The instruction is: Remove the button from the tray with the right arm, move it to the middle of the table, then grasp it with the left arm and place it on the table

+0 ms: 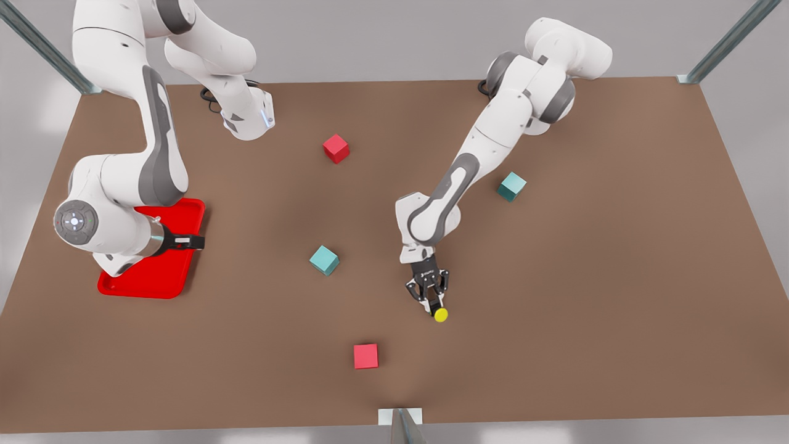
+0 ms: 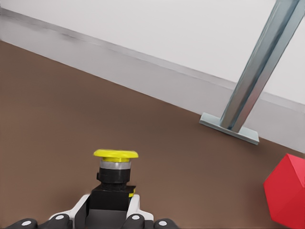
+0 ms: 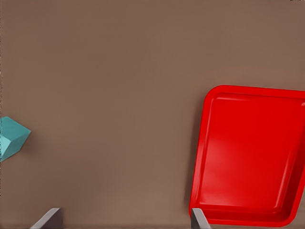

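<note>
Front view findings: the left gripper [image 1: 435, 303] is clamped on the button [image 1: 441, 314], holding it low over the table [image 1: 616, 277], roughly at 5 o'clock from the table's centre. The yellow cap projects beyond the fingertips. Whether the button base touches the table surface cannot be determined. The left arm [image 1: 487, 148] reaches in from the far edge on the front view's right.

Left wrist view confirms the grip: the button [image 2: 115, 171] stands upright between the fingers [image 2: 136, 207], black base pinched, yellow cap uppermost. A red cube [image 2: 288, 195] sits on the table nearby, and a metal frame post [image 2: 255, 76] rises at the table edge.

The right gripper [image 1: 198, 242] hangs over the 3 o'clock rim of the tray [image 1: 145, 280], at the front view's left. The right arm [image 1: 135, 166] waits there. In the right wrist view, the fingertips [image 3: 47, 220] stand wide apart with nothing between them, and the tray [image 3: 248, 157] lies below, nothing resting on its visible floor.

Other items on the table: a second red cube [image 1: 336, 148] at 11 o'clock from centre, the near red cube [image 1: 365, 356] at 6 o'clock, a teal cube [image 1: 324, 259] near centre, and another teal cube [image 1: 511, 186] at 2 o'clock.
</note>
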Tool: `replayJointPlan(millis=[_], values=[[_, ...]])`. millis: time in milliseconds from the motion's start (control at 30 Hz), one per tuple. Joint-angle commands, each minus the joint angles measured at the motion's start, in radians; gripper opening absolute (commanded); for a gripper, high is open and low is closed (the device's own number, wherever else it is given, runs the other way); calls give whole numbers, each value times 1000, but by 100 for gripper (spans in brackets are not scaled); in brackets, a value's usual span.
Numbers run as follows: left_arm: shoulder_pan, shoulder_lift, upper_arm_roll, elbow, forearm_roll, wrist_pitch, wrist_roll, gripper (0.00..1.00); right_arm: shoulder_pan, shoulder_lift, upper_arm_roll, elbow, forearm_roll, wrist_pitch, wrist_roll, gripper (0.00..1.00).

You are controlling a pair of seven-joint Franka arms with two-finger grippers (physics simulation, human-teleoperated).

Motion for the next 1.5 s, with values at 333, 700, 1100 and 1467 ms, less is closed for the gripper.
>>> replayJointPlan(millis=[333, 700, 1100, 1467], values=[[-15, 3, 3, 0, 42, -55, -183, 31, 2, 18, 0, 0, 0, 2, 55, 100], [-43, 16, 3, 0, 42, -88, -183, 31, 16, 12, 0, 3, 0, 5, 89, 100], [-63, 33, 2, 6, 41, -125, -183, 31, -27, -74, 2, -21, 1, 6, 0, 100], [-75, 37, 3, 8, 42, -144, -181, 31, -24, -45, 2, -12, 1, 22, 6, 100]])
